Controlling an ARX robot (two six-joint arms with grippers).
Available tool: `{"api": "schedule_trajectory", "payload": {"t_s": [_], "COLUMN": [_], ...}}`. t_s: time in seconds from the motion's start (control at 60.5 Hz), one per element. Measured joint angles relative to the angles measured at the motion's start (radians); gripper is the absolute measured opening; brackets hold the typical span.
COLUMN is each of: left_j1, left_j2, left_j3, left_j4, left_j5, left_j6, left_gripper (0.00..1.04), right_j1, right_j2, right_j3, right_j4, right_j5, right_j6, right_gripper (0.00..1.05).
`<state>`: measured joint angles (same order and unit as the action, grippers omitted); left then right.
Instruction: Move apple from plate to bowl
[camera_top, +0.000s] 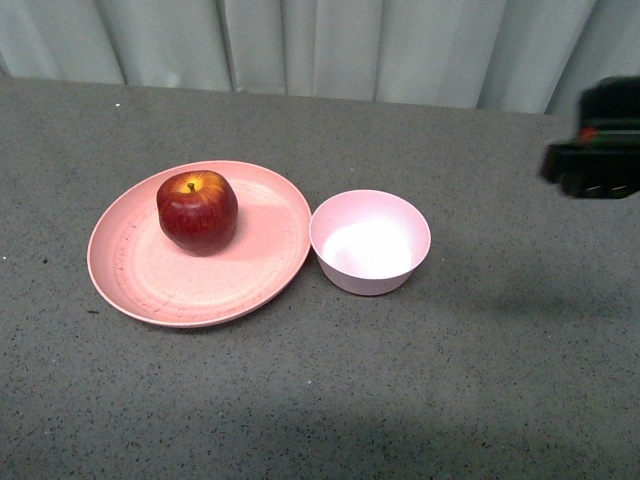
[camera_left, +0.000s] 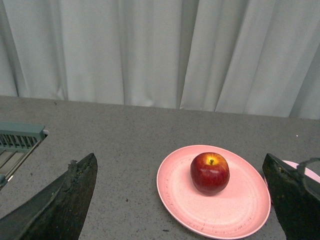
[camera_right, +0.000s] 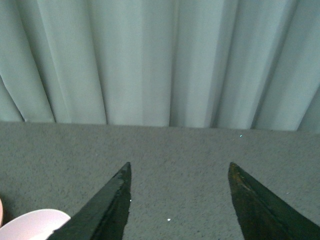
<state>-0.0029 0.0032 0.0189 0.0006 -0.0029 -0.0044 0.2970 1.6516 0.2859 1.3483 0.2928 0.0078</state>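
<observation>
Apple (camera_top: 197, 210): on the plate (camera_top: 140, 280), a little behind the plate's middle, upright with its stem and yellow patch on top; nothing touches it.

Plate: flat on the grey speckled table (camera_top: 300, 400), carrying only the apple.

Bowl (camera_top: 365, 282): just right of the plate, upright. The two rims are touching or very nearly so; the pictures do not settle which.

Left claw (camera_left: 179, 159): spread wide, with nothing held. In the left wrist view its two dark fingers frame the plate and apple, which lie well beyond the tips. It is clear of the plate.

Right claw (camera_right: 179, 165): fingers parted about halfway, with nothing held. The right wrist view shows bare table between them and an edge of the bowl beside one finger. In the front view it is a blurred dark shape well to the right of the plate, beyond the bowl, raised off the table.

Curtain (camera_top: 300, 45): pale folds hanging behind the table, beyond the plate.
</observation>
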Motion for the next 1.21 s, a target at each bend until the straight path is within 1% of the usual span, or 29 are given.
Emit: {"api": "schedule_trajectory", "payload": {"t_s": [0.116,0.182,0.215,0.38,0.43,0.479,0.562,0.595,0.628,0.71,1.206], "left_j1": [0.000,0.000,0.000,0.000,0.000,0.000,0.000,0.000,0.000,0.000,0.000], "left_j2": [0.000,0.000,0.000,0.000,0.000,0.000,0.000,0.000,0.000,0.000,0.000], "left_j3": [0.000,0.000,0.000,0.000,0.000,0.000,0.000,0.000,0.000,0.000,0.000], "left_j4": [0.000,0.000,0.000,0.000,0.000,0.000,0.000,0.000,0.000,0.000,0.000], "left_j5": [0.001,0.001,0.001,0.001,0.001,0.001,0.001,0.001,0.001,0.001,0.001], "left_j6": [0.000,0.000,0.000,0.000,0.000,0.000,0.000,0.000,0.000,0.000,0.000], "left_gripper": [0.98,0.98,0.98,0.98,0.98,0.98,0.98,0.98,0.98,0.98,0.98], "right_j1": [-0.062,-0.089,-0.098,-0.146,-0.167,-0.182,-0.202,-0.216,-0.250,-0.288,-0.294], "right_j2": [-0.143,-0.216,-0.245,-0.415,-0.539,-0.633,-0.739,-0.764,-0.800,-0.869,-1.205], "right_j3": [-0.101,-0.140,-0.153,-0.212,-0.215,-0.224,-0.244,-0.249,-0.257,-0.268,-0.280], "right_j4": [-0.046,-0.085,-0.100,-0.211,-0.345,-0.413,-0.491,-0.514,-0.546,-0.602,-0.904], "right_j5": [-0.060,-0.089,-0.098,-0.146,-0.165,-0.180,-0.203,-0.224,-0.275,-0.284,-0.291], "right_j6": [-0.005,-0.005,-0.005,-0.008,-0.008,-0.008,-0.008,-0.008,-0.008,-0.007,-0.008], "right_gripper": [0.20,0.06,0.01,0.01,0.01,0.01,0.01,0.01,0.01,0.01,0.01]}}
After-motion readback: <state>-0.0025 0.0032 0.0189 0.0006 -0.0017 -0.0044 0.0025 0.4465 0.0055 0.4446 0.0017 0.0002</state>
